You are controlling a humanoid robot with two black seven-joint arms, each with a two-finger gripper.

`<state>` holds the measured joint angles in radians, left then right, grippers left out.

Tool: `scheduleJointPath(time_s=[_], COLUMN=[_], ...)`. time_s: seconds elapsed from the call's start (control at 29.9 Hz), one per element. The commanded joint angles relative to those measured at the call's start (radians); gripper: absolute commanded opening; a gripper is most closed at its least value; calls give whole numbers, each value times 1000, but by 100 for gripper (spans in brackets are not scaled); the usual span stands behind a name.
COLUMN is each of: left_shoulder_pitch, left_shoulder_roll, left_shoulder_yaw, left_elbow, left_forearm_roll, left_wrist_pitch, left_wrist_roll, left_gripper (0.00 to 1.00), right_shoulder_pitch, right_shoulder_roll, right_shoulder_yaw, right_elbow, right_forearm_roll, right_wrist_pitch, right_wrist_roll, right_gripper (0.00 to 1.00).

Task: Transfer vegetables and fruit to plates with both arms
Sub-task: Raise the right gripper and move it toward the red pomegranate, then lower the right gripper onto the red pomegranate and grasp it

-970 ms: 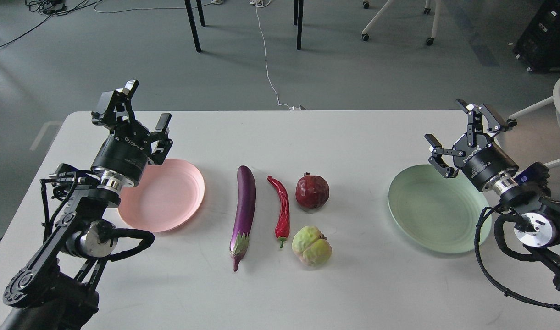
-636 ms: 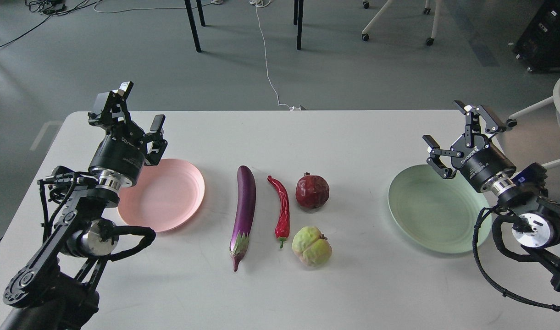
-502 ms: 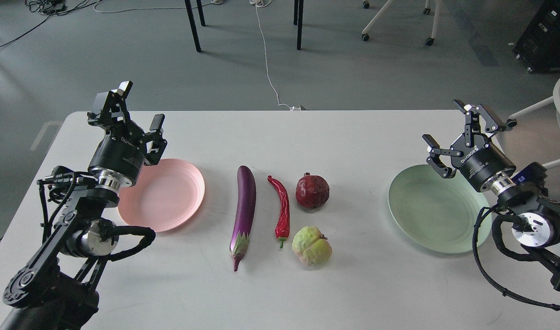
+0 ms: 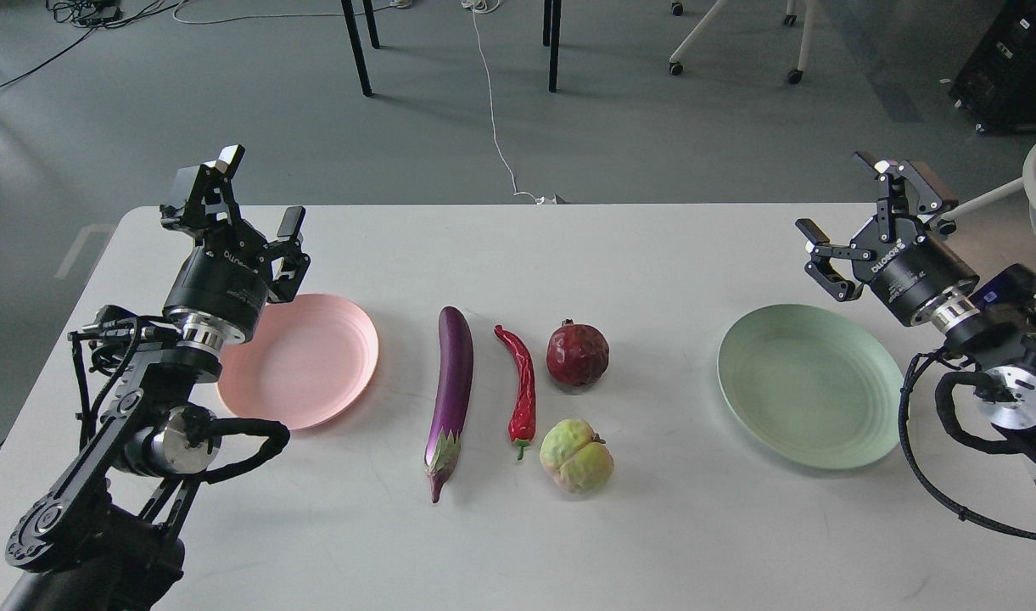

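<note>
altogether two plates (pink, green), two vegetables, two fruits.

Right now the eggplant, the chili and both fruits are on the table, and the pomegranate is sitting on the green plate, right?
Not quite. The pomegranate is not on the green plate; it sits on the table beside the chili, as the head view shows. The eggplant and lumpy fruit are on the table too.
</note>
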<state>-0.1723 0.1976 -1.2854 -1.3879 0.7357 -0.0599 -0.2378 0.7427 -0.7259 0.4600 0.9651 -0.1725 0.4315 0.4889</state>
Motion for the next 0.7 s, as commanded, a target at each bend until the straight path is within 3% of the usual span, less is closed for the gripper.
scheduleJointPath(time_s=[0.0, 0.27, 0.44, 0.67], left_shoulder_pitch=[1, -1, 1, -1], left_shoulder_roll=[-4, -3, -4, -9], left_shoulder_yaw=[0, 0, 0, 0], left_elbow=[-2, -5, -11, -13], left_forearm_roll=[1, -1, 1, 1], left_wrist_pitch=[0, 0, 0, 0], left_wrist_roll=[-1, 0, -1, 0], left_gripper=[98, 98, 98, 98], right_shoulder_pitch=[159, 509, 705, 731], right_shoulder_roll=[-58, -9, 216, 479], right_shoulder_yaw=[-90, -452, -777, -941], right_elbow=[53, 158, 77, -51], right_forearm_roll=[-236, -809, -1062, -1087], right_wrist_pitch=[6, 9, 9, 6], right_wrist_roll=[0, 0, 0, 0], right_gripper=[99, 99, 99, 99])
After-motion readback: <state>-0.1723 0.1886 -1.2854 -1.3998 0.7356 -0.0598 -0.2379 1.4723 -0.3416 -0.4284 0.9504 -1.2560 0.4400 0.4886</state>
